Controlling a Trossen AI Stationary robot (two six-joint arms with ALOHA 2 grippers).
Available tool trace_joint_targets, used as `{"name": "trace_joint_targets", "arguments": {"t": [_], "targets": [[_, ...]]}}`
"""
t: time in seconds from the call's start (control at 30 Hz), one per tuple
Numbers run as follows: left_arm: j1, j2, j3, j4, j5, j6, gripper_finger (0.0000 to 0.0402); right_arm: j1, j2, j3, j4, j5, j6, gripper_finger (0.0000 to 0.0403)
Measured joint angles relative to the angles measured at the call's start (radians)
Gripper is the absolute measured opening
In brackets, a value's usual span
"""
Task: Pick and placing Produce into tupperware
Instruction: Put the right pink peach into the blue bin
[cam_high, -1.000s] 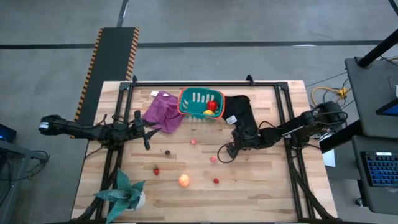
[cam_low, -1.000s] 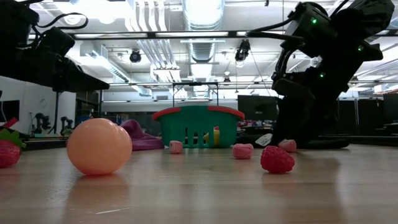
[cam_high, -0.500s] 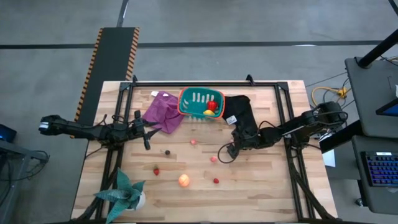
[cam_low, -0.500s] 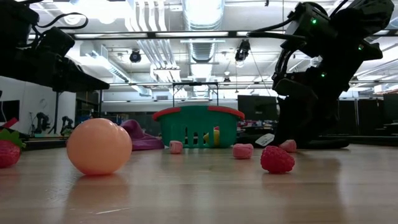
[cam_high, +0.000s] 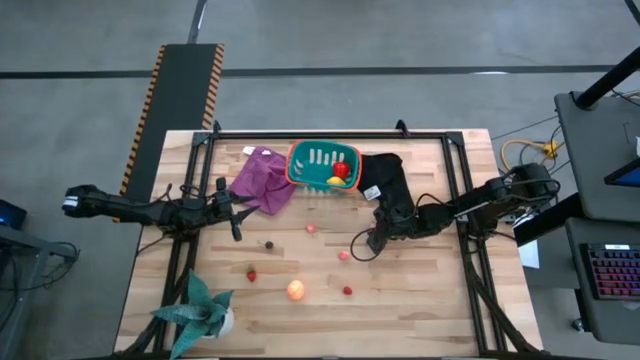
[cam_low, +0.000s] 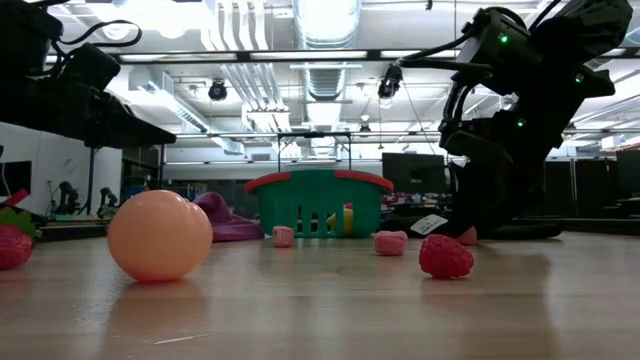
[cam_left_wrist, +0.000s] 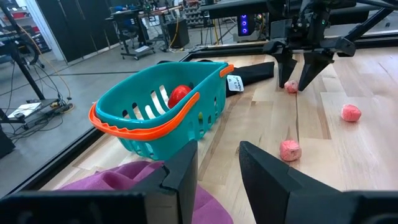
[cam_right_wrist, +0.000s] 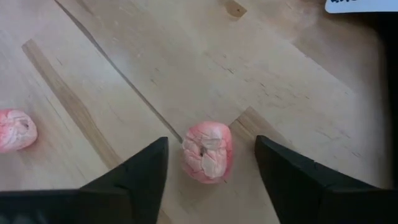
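Note:
The teal tupperware with an orange rim (cam_high: 318, 160) stands at the table's far middle, with a red pepper (cam_high: 341, 170) and a yellow piece (cam_high: 335, 181) inside. My right gripper (cam_right_wrist: 210, 144) is open and points down at the table, one finger on each side of a small pink piece (cam_right_wrist: 208, 155) without touching it; the left wrist view shows that gripper (cam_left_wrist: 293, 78) over the piece (cam_left_wrist: 290, 86). Two more pink pieces (cam_high: 343, 255) (cam_high: 311, 228) lie to its left. My left gripper (cam_left_wrist: 217, 180) is open and waits over the table's left part, beside the purple cloth.
An orange-peach ball (cam_high: 295, 290), two small red pieces (cam_high: 251, 274) (cam_high: 347, 291) and a dark piece (cam_high: 268, 243) lie on the near half. A purple cloth (cam_high: 262, 180) lies left of the tupperware, a black cloth (cam_high: 385, 175) right of it. A green spiky plant (cam_high: 200, 308) stands at the near left corner.
My right gripper has sunk a little over the pink piece, which now shows less behind its finger in the low view. Nothing else has moved.

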Motion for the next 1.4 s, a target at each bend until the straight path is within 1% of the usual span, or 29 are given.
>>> {"name": "trace_joint_targets", "arguments": {"t": [0.57,0.7,1.0,1.2,1.4], "targets": [[0.0,0.0,0.0,0.0,0.0,0.0,0.0105,0.001,0.0,-0.001,0.009,-0.031,-0.009,0.0093],[0.0,0.0,0.0,0.0,0.0,0.0,0.0105,0.002,0.0,0.0,0.013,-0.042,-0.009,0.0072],[0.0,0.0,0.0,0.0,0.0,0.0,0.0105,0.003,-0.021,-0.003,0.007,-0.053,-0.01,0.0064],[0.0,0.0,0.0,-0.001,0.0,0.0,0.0105,0.003,-0.055,-0.003,0.012,-0.039,-0.022,0.0063],[0.0,0.0,0.0,-0.001,0.0,0.0,0.0105,0.003,-0.098,-0.003,0.034,-0.023,-0.069,0.0063]]}}
